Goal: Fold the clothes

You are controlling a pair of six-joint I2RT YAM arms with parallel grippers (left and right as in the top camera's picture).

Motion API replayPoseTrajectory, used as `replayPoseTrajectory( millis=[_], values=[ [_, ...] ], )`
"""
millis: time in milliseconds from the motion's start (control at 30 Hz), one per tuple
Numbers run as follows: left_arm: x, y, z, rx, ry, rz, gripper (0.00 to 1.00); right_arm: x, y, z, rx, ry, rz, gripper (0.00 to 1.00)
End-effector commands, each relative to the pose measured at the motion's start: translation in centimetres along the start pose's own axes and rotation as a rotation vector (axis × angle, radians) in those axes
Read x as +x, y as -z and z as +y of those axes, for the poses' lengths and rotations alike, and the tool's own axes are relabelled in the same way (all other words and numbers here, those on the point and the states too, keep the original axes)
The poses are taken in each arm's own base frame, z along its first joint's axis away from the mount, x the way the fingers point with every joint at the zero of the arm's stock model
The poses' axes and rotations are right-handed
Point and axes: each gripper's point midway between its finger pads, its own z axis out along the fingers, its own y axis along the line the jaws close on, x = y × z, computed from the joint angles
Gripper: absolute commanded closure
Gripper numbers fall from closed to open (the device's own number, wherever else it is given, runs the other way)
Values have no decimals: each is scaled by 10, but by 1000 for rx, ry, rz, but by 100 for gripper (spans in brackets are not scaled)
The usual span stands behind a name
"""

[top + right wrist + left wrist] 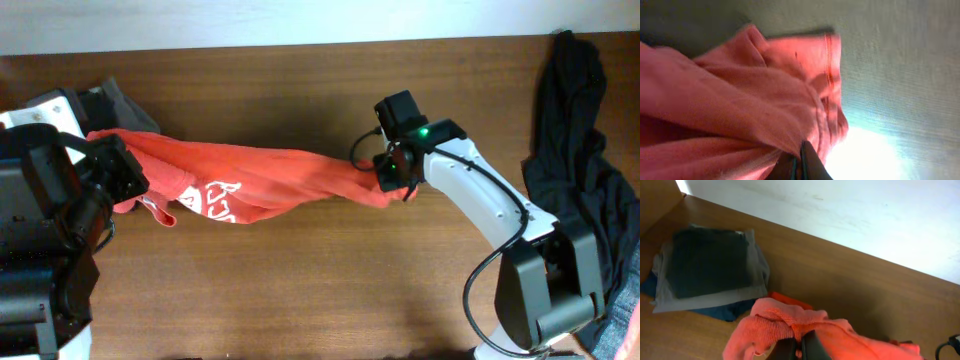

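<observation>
A red-orange T-shirt [250, 175] with white lettering hangs stretched between my two grippers above the wooden table. My left gripper [125, 170] is shut on its left end, and in the left wrist view the fabric [805, 327] bunches over my left gripper [801, 347]. My right gripper [392, 175] is shut on the shirt's right end. In the right wrist view the cloth [740, 100] drapes over my right gripper [799, 162], hem stitching showing. A limp black garment [575, 140] lies at the table's right edge.
A folded stack of grey and dark clothes [710, 270] sits at the table's far left corner, partly visible overhead [110, 105]. The wooden table [320, 290] meets a white wall [865, 215] at the back.
</observation>
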Motion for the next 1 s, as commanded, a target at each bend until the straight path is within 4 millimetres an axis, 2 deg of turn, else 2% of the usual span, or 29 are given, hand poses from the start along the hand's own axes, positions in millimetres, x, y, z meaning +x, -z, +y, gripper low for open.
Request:
replayPoseTrajectory(
  millis=[0,367,533,700,800,867,933,967],
  values=[
    [-11,8,5,-29,-9,-44,100,0,12,-13,32,-30,-5,94],
    [-10,8,6,-32,-10,-41,99,14,12,-13,27,-24,50,92],
    [-15,10,25,-143,-9,-70,99,17,13,-13,29,-22,62,85],
    [-15,10,27,-154,-19,-70,99,18,13,-13,30,-19,65,83],
    [-15,10,27,-154,-20,-69,99,18,13,-13,30,-19,69,89],
    [-15,10,27,-154,-20,-69,99,19,13,-12,23,-19,69,90],
    [-15,10,27,-154,-20,-69,99,20,13,-2,-32,-20,77,85],
    [-15,10,27,-154,-20,-69,99,21,13,5,-76,-21,82,79]
  ],
)
